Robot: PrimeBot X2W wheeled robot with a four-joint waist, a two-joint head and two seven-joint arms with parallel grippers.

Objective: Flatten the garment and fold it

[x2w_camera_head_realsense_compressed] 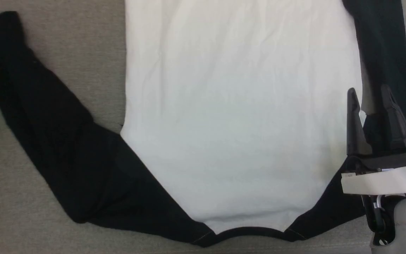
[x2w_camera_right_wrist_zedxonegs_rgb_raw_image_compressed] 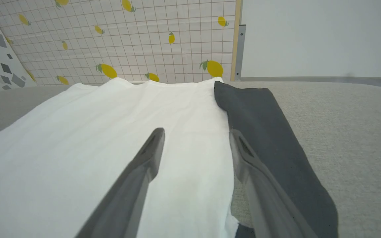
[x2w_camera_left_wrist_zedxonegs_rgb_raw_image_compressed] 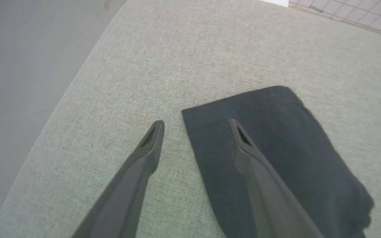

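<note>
The garment (x2w_camera_head_realsense_compressed: 231,116) lies spread flat on a grey fabric surface, white body in the middle, black neckline (x2w_camera_head_realsense_compressed: 248,231) nearest me. Its left black sleeve (x2w_camera_head_realsense_compressed: 37,116) angles out to the upper left. The right black sleeve (x2w_camera_head_realsense_compressed: 382,49) runs straight along the body's right edge. My right gripper (x2w_camera_head_realsense_compressed: 368,92) is open above the gap between body and right sleeve, one finger over the white cloth (x2w_camera_right_wrist_zedxonegs_rgb_raw_image_compressed: 164,132), the other over the black sleeve (x2w_camera_right_wrist_zedxonegs_rgb_raw_image_compressed: 270,132). My left gripper (x2w_camera_left_wrist_zedxonegs_rgb_raw_image_compressed: 195,124) is open over the left sleeve's cuff end (x2w_camera_left_wrist_zedxonegs_rgb_raw_image_compressed: 270,132), holding nothing.
The grey padded surface (x2w_camera_left_wrist_zedxonegs_rgb_raw_image_compressed: 210,49) ends in a rounded edge at the left wrist view's left, with grey floor (x2w_camera_left_wrist_zedxonegs_rgb_raw_image_compressed: 18,66) beyond. Behind the garment stands a lemon-patterned grid panel (x2w_camera_right_wrist_zedxonegs_rgb_raw_image_compressed: 127,39) and a plain white wall (x2w_camera_right_wrist_zedxonegs_rgb_raw_image_compressed: 319,36).
</note>
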